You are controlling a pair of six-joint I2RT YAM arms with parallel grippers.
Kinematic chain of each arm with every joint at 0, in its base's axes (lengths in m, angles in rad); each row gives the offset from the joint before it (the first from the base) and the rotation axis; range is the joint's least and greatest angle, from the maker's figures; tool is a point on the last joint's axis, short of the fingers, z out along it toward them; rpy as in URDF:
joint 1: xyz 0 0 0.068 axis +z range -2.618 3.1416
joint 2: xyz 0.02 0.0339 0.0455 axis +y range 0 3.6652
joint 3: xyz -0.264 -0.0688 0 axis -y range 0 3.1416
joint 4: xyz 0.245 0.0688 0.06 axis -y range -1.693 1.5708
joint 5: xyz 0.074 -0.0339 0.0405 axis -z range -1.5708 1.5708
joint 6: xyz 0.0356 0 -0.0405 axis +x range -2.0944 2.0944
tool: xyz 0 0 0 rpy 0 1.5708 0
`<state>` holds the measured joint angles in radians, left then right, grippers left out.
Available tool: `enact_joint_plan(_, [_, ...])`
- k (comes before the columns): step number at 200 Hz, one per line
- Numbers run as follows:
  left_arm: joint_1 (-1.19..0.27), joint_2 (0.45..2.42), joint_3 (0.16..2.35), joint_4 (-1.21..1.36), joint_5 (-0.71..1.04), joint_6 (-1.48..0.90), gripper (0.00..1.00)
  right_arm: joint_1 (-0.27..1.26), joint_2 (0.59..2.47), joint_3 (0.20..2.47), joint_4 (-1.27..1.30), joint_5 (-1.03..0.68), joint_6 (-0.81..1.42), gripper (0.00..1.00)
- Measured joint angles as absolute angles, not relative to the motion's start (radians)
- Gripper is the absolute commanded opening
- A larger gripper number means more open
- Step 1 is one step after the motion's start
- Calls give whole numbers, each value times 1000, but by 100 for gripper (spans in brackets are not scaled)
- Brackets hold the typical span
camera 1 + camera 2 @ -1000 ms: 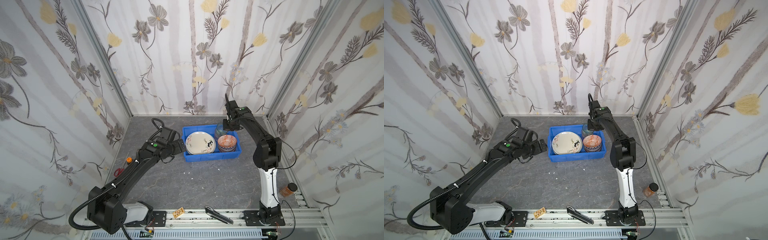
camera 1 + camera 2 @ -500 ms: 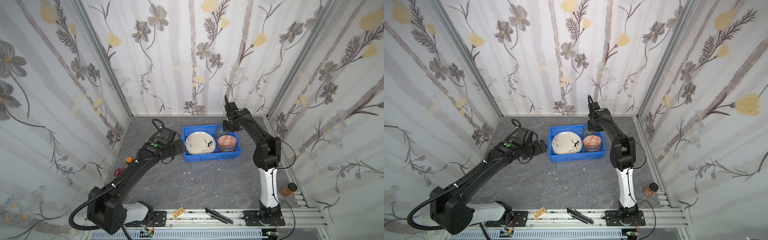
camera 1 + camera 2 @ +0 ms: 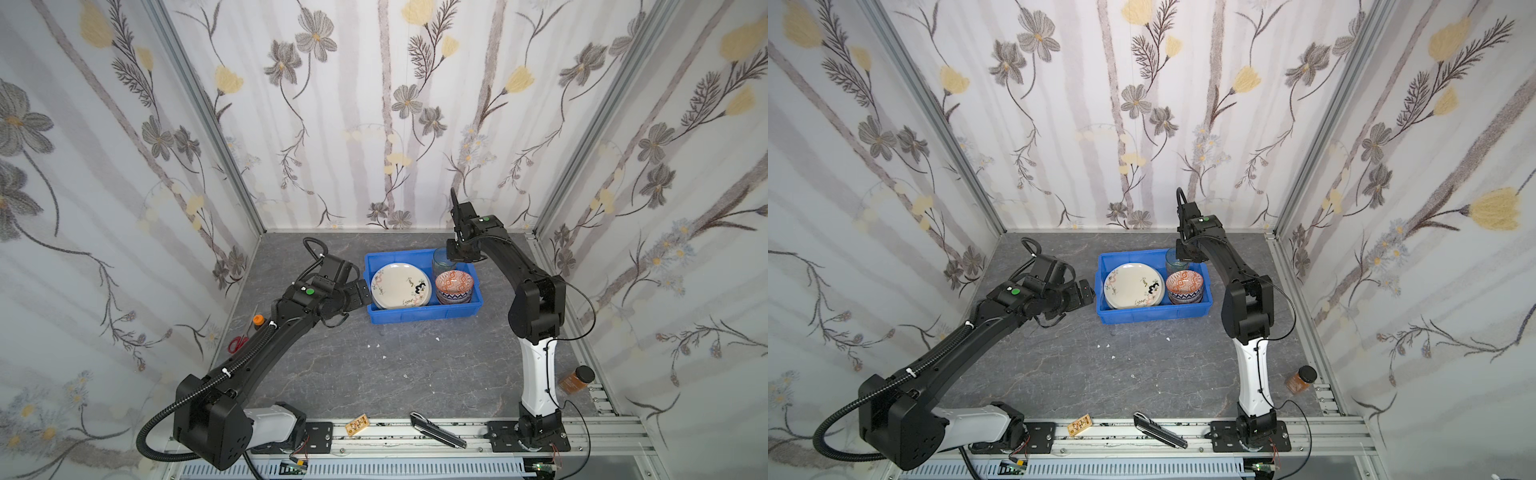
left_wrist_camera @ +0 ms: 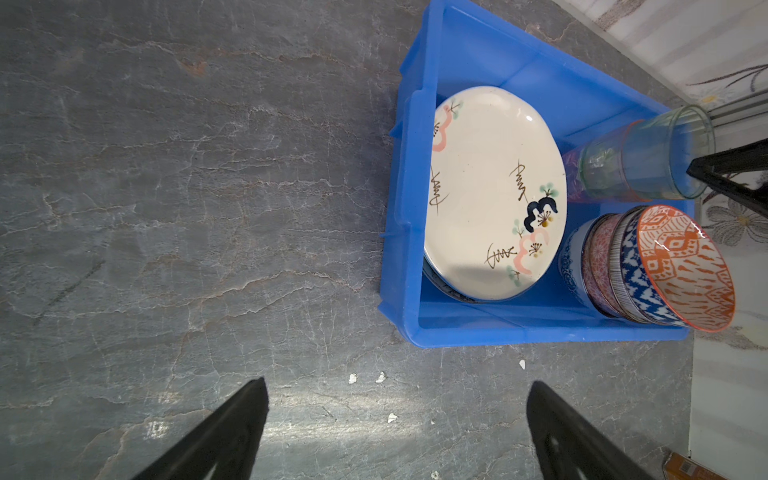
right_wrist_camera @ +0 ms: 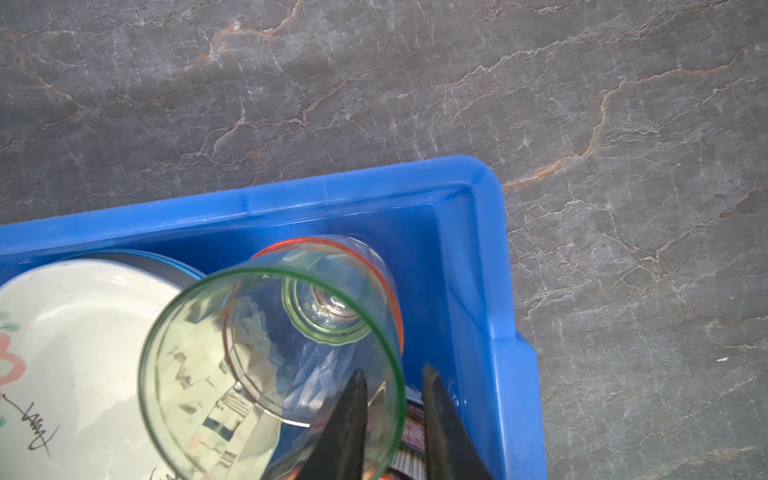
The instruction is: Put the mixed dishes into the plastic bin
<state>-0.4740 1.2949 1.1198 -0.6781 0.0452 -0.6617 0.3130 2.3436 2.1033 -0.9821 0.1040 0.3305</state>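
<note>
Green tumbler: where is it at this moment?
In a top view the green tumbler stands nested in the pink tumbler at the blue bin's far right corner, behind the bowl stack.

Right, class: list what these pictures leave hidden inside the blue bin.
Lower plates: left wrist view, only edges show under the cream plate.
Lower bowls: left wrist view, insides covered by the orange bowl nested on top.
Pink tumbler: right wrist view, mostly seen through the green tumbler inside it.
</note>
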Motion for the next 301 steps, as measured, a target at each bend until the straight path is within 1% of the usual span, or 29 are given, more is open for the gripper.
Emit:
enact_joint_plan(53, [-474,1295,1120,-678,45,-662,100,313,2289,2111,-980,104,331,32])
enact_joint_plan(65, [-474,1295,1121,-678,45,-662,100,313,2265,2111,-980,103,331,34])
enact_joint_plan(109, [-472,1295,1150,-678,43,-646,100,313,2151,2099,-984,104,329,38])
enact_joint_plan(130, [-472,1288,1177,-677,17,-620,100,311,2069,2061,-985,112,327,44])
enact_joint_plan(146, [-471,1277,1185,-653,-13,-591,100,305,2004,2020,-985,114,327,55])
enact_joint_plan(160, [-466,1261,1172,-616,-45,-561,100,295,1940,1971,-983,122,321,73])
enact_joint_plan(166, [-462,1248,1161,-600,-62,-544,100,291,1913,1950,-982,128,321,79])
enact_joint_plan(167, [-462,1246,1160,-598,-64,-543,100,290,1908,1945,-982,130,320,81])
enact_joint_plan(169, [-461,1241,1156,-595,-71,-541,100,288,1897,1935,-981,131,320,93])
enact_joint_plan(170, [-460,1238,1154,-592,-76,-539,100,287,1894,1932,-979,133,320,96])
enact_joint_plan(173, [-459,1231,1149,-584,-86,-533,100,284,1877,1917,-977,135,320,99])
enact_joint_plan(212, [-423,1169,1085,-460,-232,-470,100,236,1678,1705,-911,152,309,100])
enact_joint_plan(256, [-403,1029,901,-263,-376,-464,100,192,1437,1431,-774,155,309,100])
enact_joint_plan(278, [-399,955,808,-160,-435,-451,100,168,1351,1318,-707,155,313,100])
enact_joint_plan(301, [-397,932,768,-85,-482,-400,100,156,1276,1223,-648,158,327,100])
